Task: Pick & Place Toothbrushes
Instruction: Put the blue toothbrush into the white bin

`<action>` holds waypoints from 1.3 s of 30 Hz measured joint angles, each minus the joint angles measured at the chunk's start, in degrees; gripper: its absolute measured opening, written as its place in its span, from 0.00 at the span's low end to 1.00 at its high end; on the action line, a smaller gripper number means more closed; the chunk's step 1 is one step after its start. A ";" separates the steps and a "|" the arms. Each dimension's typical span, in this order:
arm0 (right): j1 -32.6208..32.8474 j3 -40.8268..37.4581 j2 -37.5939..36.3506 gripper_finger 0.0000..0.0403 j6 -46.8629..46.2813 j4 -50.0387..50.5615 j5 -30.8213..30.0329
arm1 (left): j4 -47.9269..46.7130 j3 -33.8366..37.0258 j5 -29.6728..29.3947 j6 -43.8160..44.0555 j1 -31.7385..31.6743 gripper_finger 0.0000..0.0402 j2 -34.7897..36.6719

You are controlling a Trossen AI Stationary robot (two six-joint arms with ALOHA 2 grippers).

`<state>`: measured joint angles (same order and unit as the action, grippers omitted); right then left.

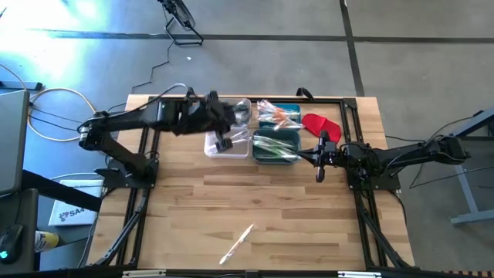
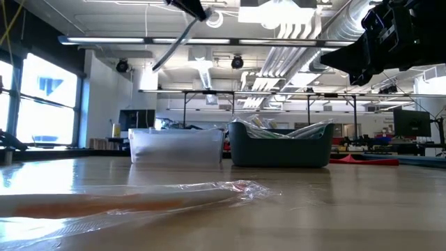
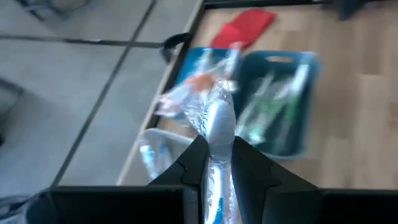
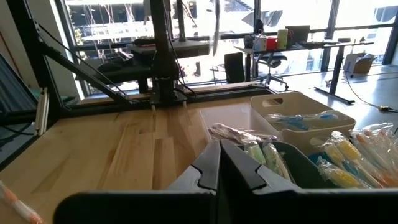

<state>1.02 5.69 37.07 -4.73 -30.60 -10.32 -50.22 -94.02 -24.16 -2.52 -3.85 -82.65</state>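
Left wrist view: left gripper (image 3: 219,163) fingers clamped on a wrapped toothbrush (image 3: 214,124), carried above the clear bin (image 1: 225,144). Next: pick the matching bin, release. Right gripper (image 1: 321,162) fingers together, idle.

Grey floor (image 1: 255,66), big windows (image 2: 42,97), ceiling ducts (image 2: 300,38)

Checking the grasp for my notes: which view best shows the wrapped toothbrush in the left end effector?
The left wrist view: the wrapped toothbrush is pinched in the left end effector. The high view shows it small over the clear bin; low and right wrist views don't show it clearly.
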 joint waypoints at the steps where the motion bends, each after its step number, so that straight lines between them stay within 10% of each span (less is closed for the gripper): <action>1: -0.01 0.00 0.00 0.01 0.00 0.01 0.00 | 0.10 0.00 0.00 -0.61 -1.39 0.12 0.00; 39: -0.02 0.00 0.00 0.01 0.46 -0.05 -0.21 | 40.27 25.49 8.12 -21.85 -23.56 0.12 -9.94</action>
<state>0.99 5.69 37.07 -4.27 -30.65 -10.52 -9.95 -68.53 -16.05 -24.37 -27.41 -92.60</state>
